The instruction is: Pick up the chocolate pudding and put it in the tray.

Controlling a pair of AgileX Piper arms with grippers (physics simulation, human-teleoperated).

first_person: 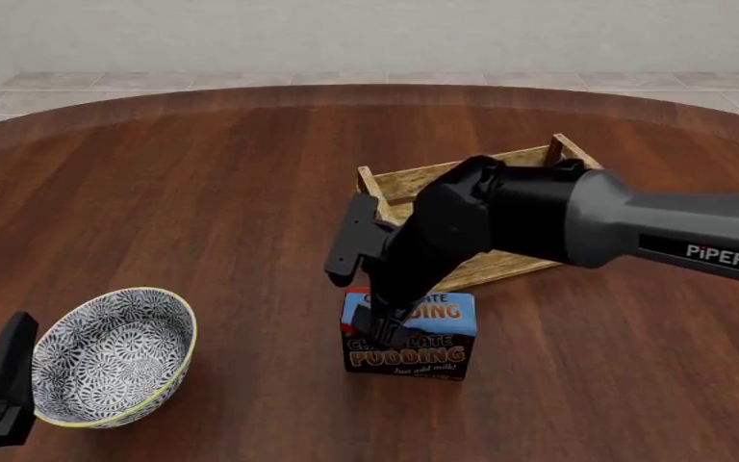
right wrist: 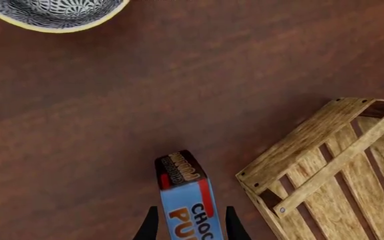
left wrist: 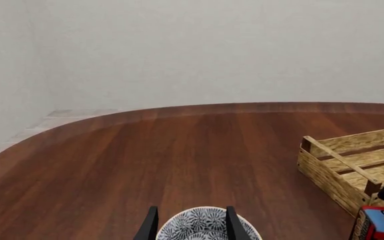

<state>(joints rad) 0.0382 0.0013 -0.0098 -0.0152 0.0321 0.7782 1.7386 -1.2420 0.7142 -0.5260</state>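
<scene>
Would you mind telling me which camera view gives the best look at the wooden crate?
The right wrist view: it looks down into the wooden crate, showing one corner, slats and bare interior unobstructed. In the front view the right arm covers much of the wooden crate. The left wrist view shows only one end of it at the frame edge.

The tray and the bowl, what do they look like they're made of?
The tray looks like unfinished light wood, maybe pressed strand board: flecked grain, slatted sides, darker corner posts with visible fasteners in the right wrist view. The bowl looks like glazed ceramic: smooth grey-white surface with a dark leafy pattern and a thin yellowish rim. Being renders, both are guesses from texture only.
</scene>
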